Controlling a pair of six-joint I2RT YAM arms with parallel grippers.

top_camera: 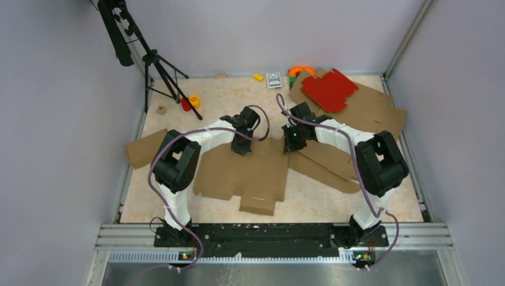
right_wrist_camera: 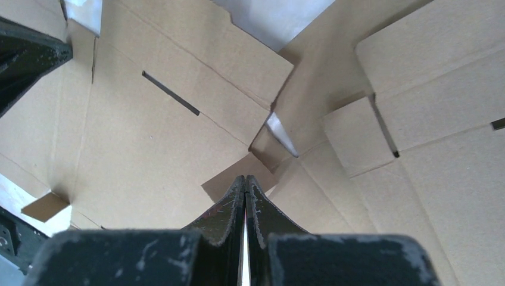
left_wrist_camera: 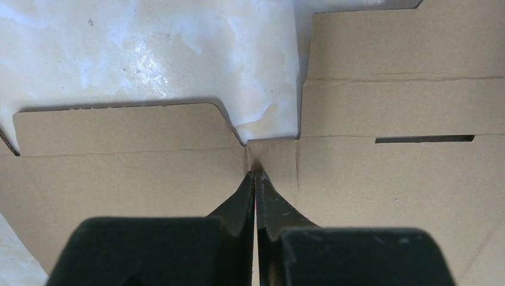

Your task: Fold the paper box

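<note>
The paper box (top_camera: pixel 250 173) is a plain brown die-cut sheet lying flat in the middle of the table, with flaps and slots showing. My left gripper (top_camera: pixel 240 148) is shut, its tips (left_wrist_camera: pixel 256 174) touching the sheet (left_wrist_camera: pixel 387 190) at a crease just below a notch in its far edge. My right gripper (top_camera: pixel 293 143) is shut too, its tips (right_wrist_camera: pixel 245 177) over a small flap at the sheet's far right corner (right_wrist_camera: pixel 137 155). Neither gripper holds anything between its fingers.
More brown cardboard (top_camera: pixel 333 167) lies under the right arm, and larger sheets (top_camera: pixel 375 113) at the back right carry a red die-cut sheet (top_camera: pixel 329 89). A brown piece (top_camera: pixel 145 148) lies at the left. A tripod (top_camera: pixel 156 65) stands at the back left, with small toys (top_camera: pixel 190 102) near it.
</note>
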